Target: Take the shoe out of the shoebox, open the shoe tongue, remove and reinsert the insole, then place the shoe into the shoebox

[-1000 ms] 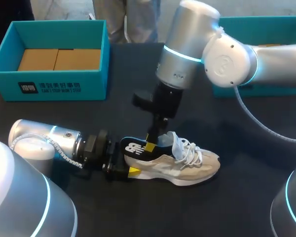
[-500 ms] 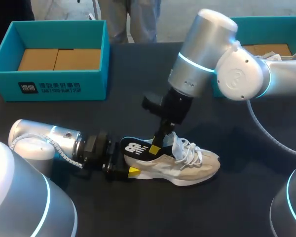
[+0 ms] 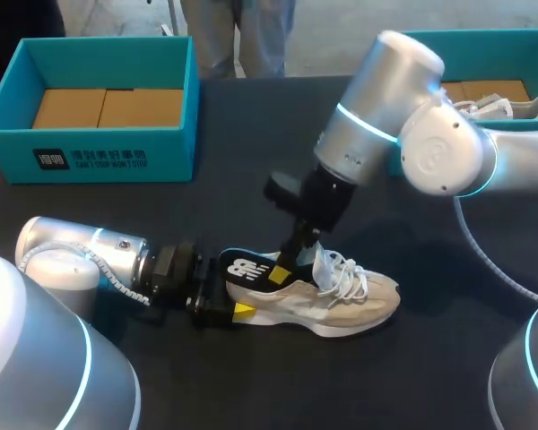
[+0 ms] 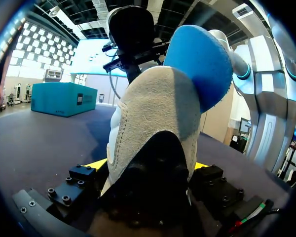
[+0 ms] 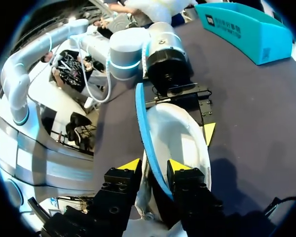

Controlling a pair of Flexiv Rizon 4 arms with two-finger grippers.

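Note:
A beige and white shoe [image 3: 341, 300] stands upright on the dark table, toe to the right. My left gripper [image 3: 238, 291] is shut on its heel from both sides; in the left wrist view the heel [image 4: 153, 128] fills the gap between the fingers. The insole [image 3: 249, 267], black on top and blue beneath, stands tilted out of the heel opening [image 4: 202, 64]. My right gripper [image 3: 282, 269] points down into the opening. In its own view the right gripper [image 5: 155, 167] is shut on the insole [image 5: 142, 118], above the shoe's white lining [image 5: 180, 133].
A teal box [image 3: 99, 157] with brown cardboard inside stands at the back left. A second teal box [image 3: 484, 40] at the back right holds another shoe [image 3: 511, 106], partly behind my right arm. Dark tabletop lies in front of the shoe.
My right arm has swung to the right and leaned over, while its fingertips stayed at the shoe's opening. The left arm and the shoe have not moved.

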